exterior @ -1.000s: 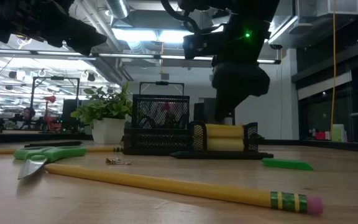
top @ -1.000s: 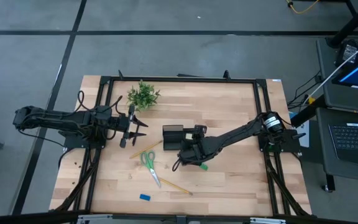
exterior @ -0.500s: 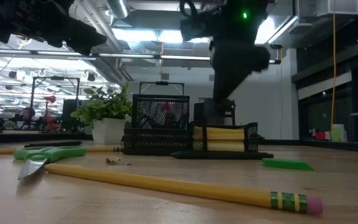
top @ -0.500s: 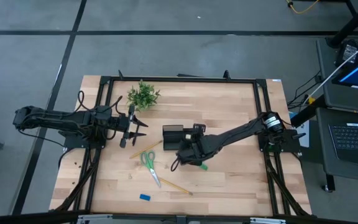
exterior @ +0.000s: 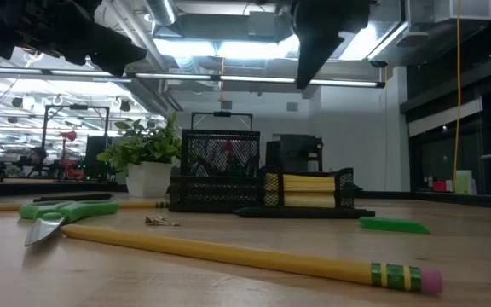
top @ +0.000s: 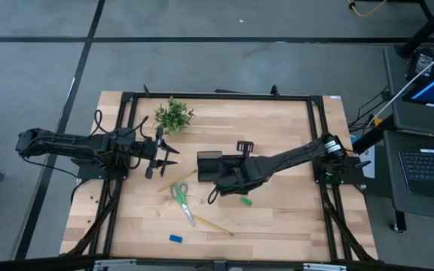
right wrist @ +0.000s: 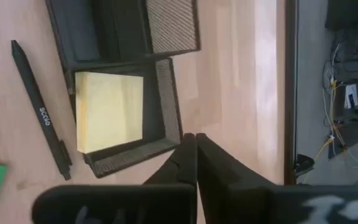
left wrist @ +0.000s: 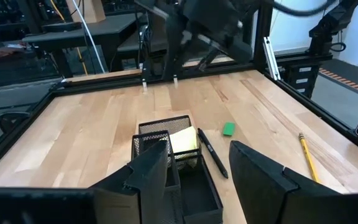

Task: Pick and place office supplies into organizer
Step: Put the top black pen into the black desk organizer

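The black mesh organizer (top: 209,161) stands mid-table on its base. A yellow sticky-note pad (right wrist: 109,111) lies flat in one of its compartments. A black pen (right wrist: 41,109) and a small green block (top: 245,201) lie on the table beside it. My right gripper (right wrist: 194,142) hovers shut and empty above the organizer, high in the low view (exterior: 314,47). My left gripper (top: 167,154) waits open at the left, pointing toward the organizer (left wrist: 169,146). Green-handled scissors (top: 181,199), two yellow pencils (top: 213,224) (top: 176,181) and a blue block (top: 175,239) lie nearer the front.
A small leafy plant in a white pot (top: 173,115) stands at the far left of the table. Black frame rails (top: 217,96) run round the tabletop. A long pencil (exterior: 245,254) lies across the foreground in the low view. Bare wood lies to the organizer's right.
My right gripper has risen straight up from the organizer's sticky-note compartment, and its fingers have come together. The yellow pad has stayed in the compartment.
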You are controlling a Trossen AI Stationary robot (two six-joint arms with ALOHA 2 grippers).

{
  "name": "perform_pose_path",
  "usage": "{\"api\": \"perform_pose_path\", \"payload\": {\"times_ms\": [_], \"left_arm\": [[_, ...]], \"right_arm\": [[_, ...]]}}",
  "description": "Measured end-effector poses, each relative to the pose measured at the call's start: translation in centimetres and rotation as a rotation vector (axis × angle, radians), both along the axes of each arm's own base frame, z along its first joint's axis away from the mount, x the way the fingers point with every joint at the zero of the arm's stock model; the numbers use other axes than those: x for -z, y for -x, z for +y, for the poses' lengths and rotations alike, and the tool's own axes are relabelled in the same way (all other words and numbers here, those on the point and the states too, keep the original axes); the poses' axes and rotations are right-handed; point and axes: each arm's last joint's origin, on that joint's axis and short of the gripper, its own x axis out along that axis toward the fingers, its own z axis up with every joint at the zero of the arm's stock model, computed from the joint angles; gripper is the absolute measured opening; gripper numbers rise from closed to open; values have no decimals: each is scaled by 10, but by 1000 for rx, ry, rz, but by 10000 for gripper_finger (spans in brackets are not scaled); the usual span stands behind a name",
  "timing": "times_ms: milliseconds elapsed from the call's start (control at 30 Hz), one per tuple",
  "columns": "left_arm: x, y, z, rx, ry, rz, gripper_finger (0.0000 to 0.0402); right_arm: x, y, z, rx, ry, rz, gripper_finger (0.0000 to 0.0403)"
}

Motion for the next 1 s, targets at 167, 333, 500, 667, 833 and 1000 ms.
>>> {"api": "perform_pose_path", "payload": {"times_ms": [167,333,500,667,833,1000], "left_arm": [[2,0,0,0,1,22,165],[5,1,0,0,2,48,167],[5,1,0,0,2,55,168],[5,1,0,0,2,51,166],[5,1,0,0,2,50,165],[5,1,0,0,1,49,166]], "right_arm": [[-13,17,-2,43,1,-74,3],[-11,39,4,63,-29,-220,2],[5,57,4,4,-95,-380,2],[14,78,-4,-66,-162,-542,1],[20,100,-11,-186,-197,-717,1],[36,116,-16,-385,-234,-866,3]]}}
